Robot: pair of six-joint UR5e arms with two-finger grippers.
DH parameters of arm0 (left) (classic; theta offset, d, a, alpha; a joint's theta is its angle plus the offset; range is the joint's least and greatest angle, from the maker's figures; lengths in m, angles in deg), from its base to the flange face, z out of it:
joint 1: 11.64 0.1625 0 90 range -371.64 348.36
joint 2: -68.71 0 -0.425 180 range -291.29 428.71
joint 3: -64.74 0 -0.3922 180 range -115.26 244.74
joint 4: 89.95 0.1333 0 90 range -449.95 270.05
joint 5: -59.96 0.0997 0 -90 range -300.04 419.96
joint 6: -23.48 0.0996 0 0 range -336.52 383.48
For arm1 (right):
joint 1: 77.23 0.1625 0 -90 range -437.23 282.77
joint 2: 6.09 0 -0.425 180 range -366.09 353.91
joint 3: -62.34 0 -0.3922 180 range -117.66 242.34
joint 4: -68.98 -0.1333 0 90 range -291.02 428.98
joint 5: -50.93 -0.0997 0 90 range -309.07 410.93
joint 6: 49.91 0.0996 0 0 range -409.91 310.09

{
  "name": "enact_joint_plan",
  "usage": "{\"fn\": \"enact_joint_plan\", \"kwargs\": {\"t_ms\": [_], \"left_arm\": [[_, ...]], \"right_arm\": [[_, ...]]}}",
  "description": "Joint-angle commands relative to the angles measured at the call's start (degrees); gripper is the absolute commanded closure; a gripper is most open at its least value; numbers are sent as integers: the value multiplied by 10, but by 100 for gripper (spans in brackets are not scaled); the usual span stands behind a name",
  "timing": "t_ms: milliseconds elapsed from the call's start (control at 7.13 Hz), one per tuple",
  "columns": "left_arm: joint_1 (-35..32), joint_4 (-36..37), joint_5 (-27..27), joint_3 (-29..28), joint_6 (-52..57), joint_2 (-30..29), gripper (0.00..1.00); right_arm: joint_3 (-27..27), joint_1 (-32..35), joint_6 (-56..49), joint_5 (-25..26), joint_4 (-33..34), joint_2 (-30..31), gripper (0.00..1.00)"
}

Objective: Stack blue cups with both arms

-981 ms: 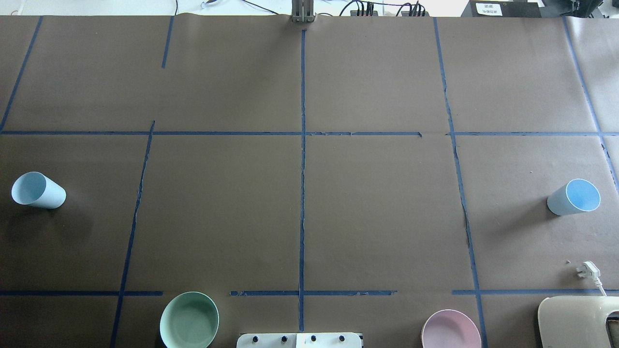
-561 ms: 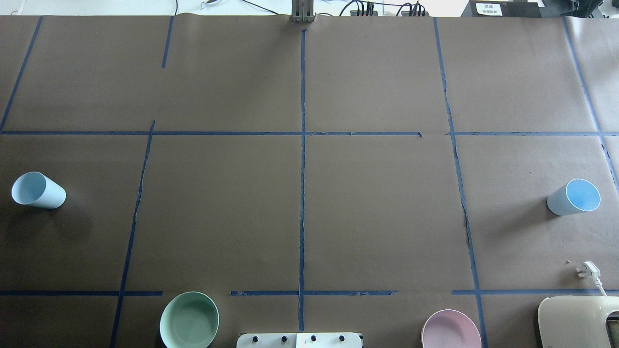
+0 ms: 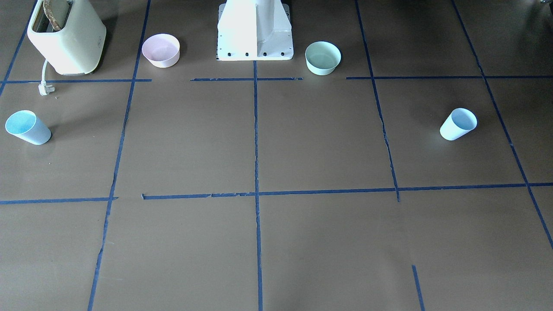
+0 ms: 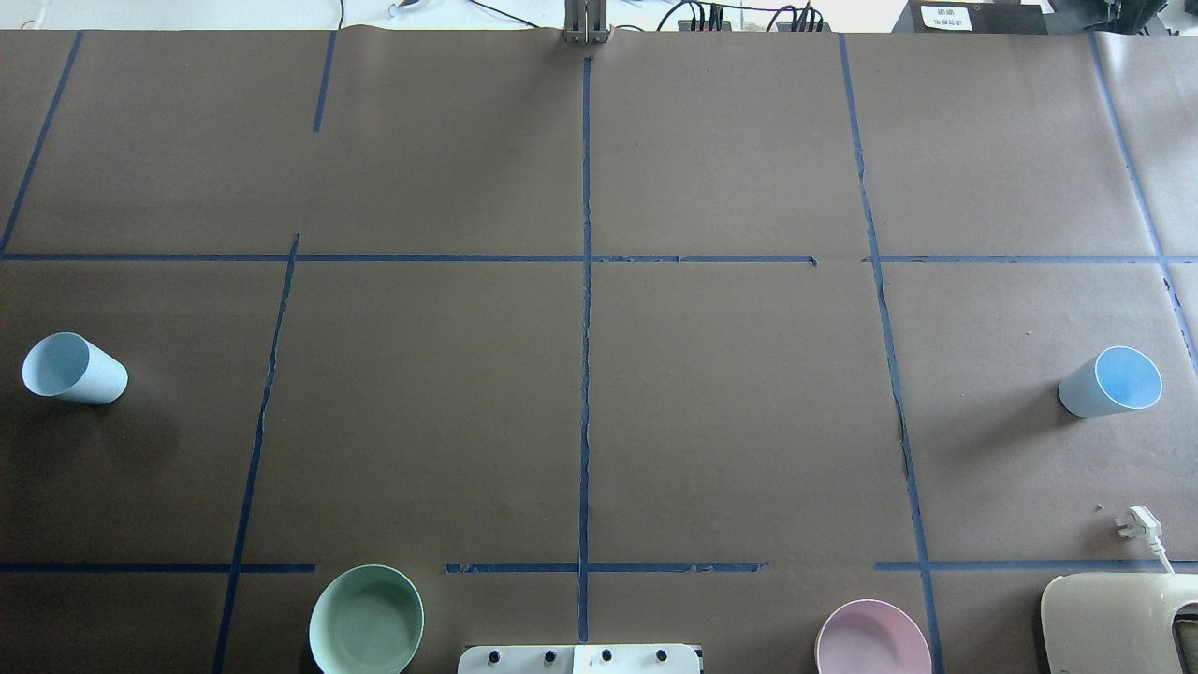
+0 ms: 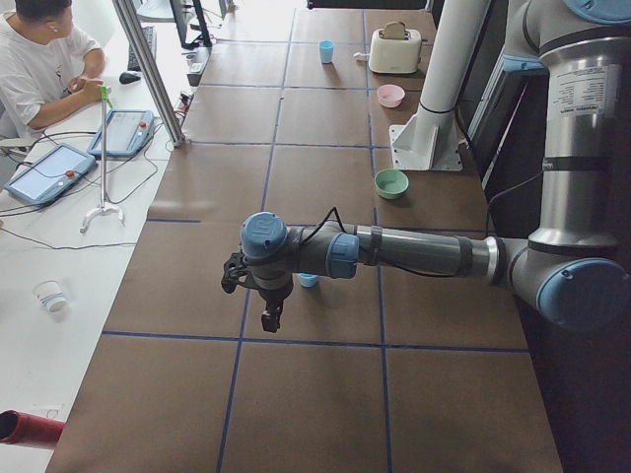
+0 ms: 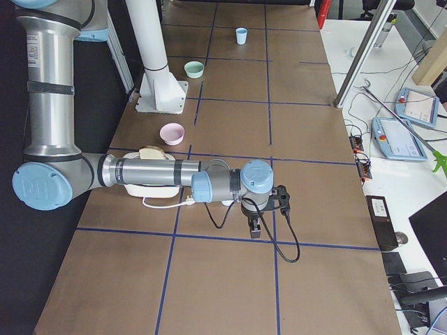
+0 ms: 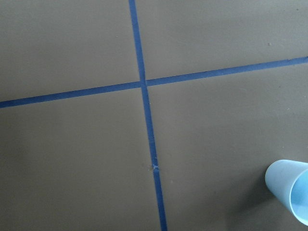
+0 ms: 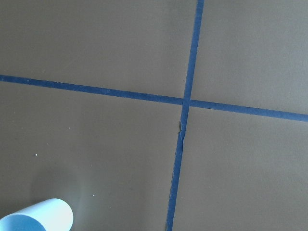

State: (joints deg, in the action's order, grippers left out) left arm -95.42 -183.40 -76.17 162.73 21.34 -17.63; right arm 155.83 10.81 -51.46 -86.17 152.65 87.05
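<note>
Two pale blue cups stand upright and far apart on the brown table. One cup (image 4: 75,370) is at the left edge and also shows in the front-facing view (image 3: 458,124) and the left wrist view (image 7: 288,190). The other cup (image 4: 1111,382) is at the right edge and also shows in the front-facing view (image 3: 27,127) and the right wrist view (image 8: 38,217). My left gripper (image 5: 268,317) hangs above the table near the left cup (image 5: 309,280). My right gripper (image 6: 255,230) hangs near the right cup. Both show only in the side views, so I cannot tell whether they are open or shut.
A mint-green bowl (image 4: 366,620) and a pink bowl (image 4: 872,638) sit near the white pedestal base (image 3: 255,30). A cream toaster (image 4: 1114,622) with a loose plug (image 4: 1137,524) stands at the near right. An operator (image 5: 39,59) sits beyond the table's far side.
</note>
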Motion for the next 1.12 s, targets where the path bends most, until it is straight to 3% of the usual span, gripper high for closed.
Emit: {"fn": "enact_joint_plan", "kwargs": {"t_ms": [0,280,981], "left_arm": [[81,-127,3,-4,-161,10,0],[149,-196,1,-3,-298,22,0],[218,-213,5,-30,-326,24,0]], "right_arm": [[1,-1,1,0,-3,1,0],[-1,-1,4,-14,-1,1,0],[-3,-2,4,-26,-1,1,0]]}}
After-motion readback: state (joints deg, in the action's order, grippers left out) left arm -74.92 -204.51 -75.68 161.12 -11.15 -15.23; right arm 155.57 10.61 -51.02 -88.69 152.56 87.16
